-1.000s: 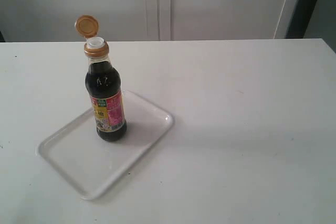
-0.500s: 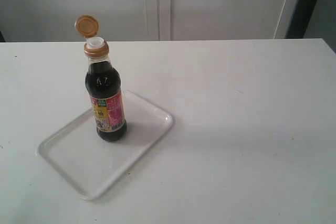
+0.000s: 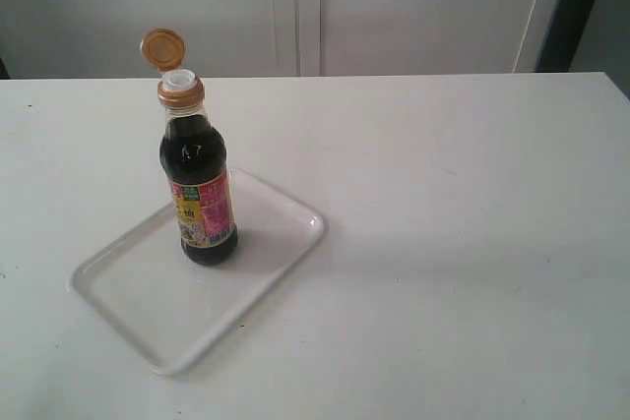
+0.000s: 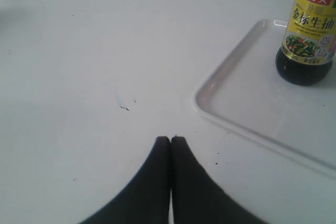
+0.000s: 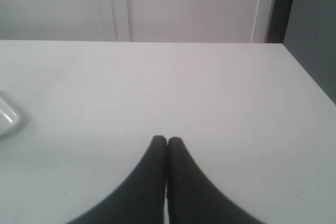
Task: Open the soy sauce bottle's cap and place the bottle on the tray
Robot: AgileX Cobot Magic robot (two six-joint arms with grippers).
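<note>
The soy sauce bottle (image 3: 198, 189) stands upright on the white tray (image 3: 128, 292) at the left of the table. Its golden-orange cap (image 3: 162, 49) is flipped up and back on its hinge, and the white spout (image 3: 180, 78) is bare. Neither arm shows in the exterior view. In the left wrist view my left gripper (image 4: 170, 139) is shut and empty above bare table, apart from the tray (image 4: 236, 98) and the bottle (image 4: 307, 40). My right gripper (image 5: 167, 140) is shut too, empty, over the table, with only a tray corner (image 5: 8, 116) at the picture's edge.
The white table (image 3: 453, 223) stretches wide to the right of the tray. A pale cabinet wall (image 3: 394, 7) runs behind its far edge, with a dark gap (image 3: 581, 7) at the far right. Small dark specks (image 4: 124, 107) mark the tabletop near the left gripper.
</note>
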